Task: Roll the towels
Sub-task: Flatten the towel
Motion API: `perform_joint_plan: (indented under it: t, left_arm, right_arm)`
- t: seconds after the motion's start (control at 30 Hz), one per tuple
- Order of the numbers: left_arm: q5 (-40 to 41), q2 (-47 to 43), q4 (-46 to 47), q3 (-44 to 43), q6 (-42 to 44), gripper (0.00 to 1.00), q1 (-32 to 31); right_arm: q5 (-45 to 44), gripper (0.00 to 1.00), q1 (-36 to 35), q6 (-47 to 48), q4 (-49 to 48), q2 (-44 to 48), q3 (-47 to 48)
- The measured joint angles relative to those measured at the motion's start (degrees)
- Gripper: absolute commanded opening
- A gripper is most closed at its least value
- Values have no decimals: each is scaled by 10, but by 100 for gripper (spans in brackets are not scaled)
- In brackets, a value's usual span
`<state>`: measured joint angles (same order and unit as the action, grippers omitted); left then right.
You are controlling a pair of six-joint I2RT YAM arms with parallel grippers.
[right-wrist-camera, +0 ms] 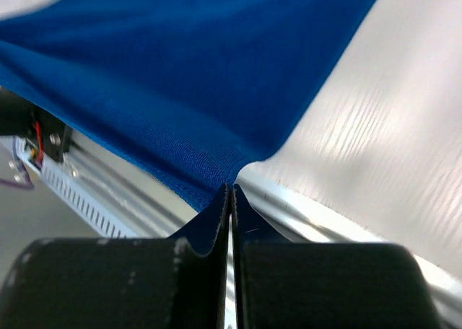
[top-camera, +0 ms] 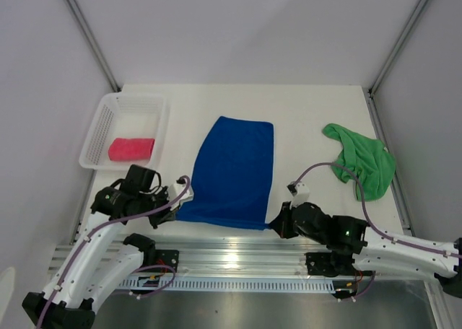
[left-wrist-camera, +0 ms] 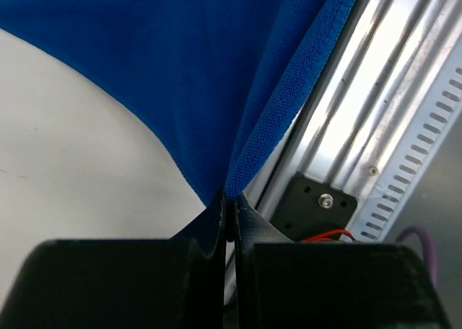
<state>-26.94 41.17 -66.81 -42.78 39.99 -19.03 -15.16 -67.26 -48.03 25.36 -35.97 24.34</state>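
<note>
Tension across a royal blue microfibre towel (top-camera: 234, 170): left fingers (left-wrist-camera: 130, 286) and right fingers (right-wrist-camera: 130, 286) each pinch a near corner, holding its near edge above the white counter (top-camera: 310, 112), apparently for rolling.

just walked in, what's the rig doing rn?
Both arms are on the blue towel, which is spread out mid-table with its near edge lifted. The left tool is pinched shut on its near-left corner and the right tool on its near-right corner, at the table's near edge. It is not yet rolled. The pink towel sits as a compact bundle in the white basket at far left. The green towel lies crumpled on the right, untouched.
</note>
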Motion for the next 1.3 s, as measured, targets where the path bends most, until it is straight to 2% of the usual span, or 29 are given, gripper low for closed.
perform_joint_plan:
  t: [0.13,0.4,0.47,0.57,0.67,0.87,1.07,1.3]
  left_arm:
    - [-9,0,-48,-19,1,1,-3]
    - [-12,35,-71,-168,-12,1,-5]
    - [-24,37,-68,-179,-9,1,-5]
    - [-37,32,-63,-144,-4,1,-6]
    - [-34,36,-62,-86,1,1,-7]
    - [-27,40,-68,-20,32,1,-9]
    - [-16,51,-54,22,62,2,-12]
    - [6,91,-54,35,101,14,-13]
  right_arm:
    - [-23,0,-49,-48,21,-19,3]
    - [-77,0,-54,-58,95,-5,110]
    - [-90,0,-54,-65,116,-1,129]
    - [-98,0,-54,-82,142,15,124]
    - [-92,0,-54,-90,126,21,90]
    - [-49,0,-54,-109,87,-35,39]
    - [-5,0,-55,-145,51,-48,-9]
    - [42,0,-55,-161,-18,-105,-41]
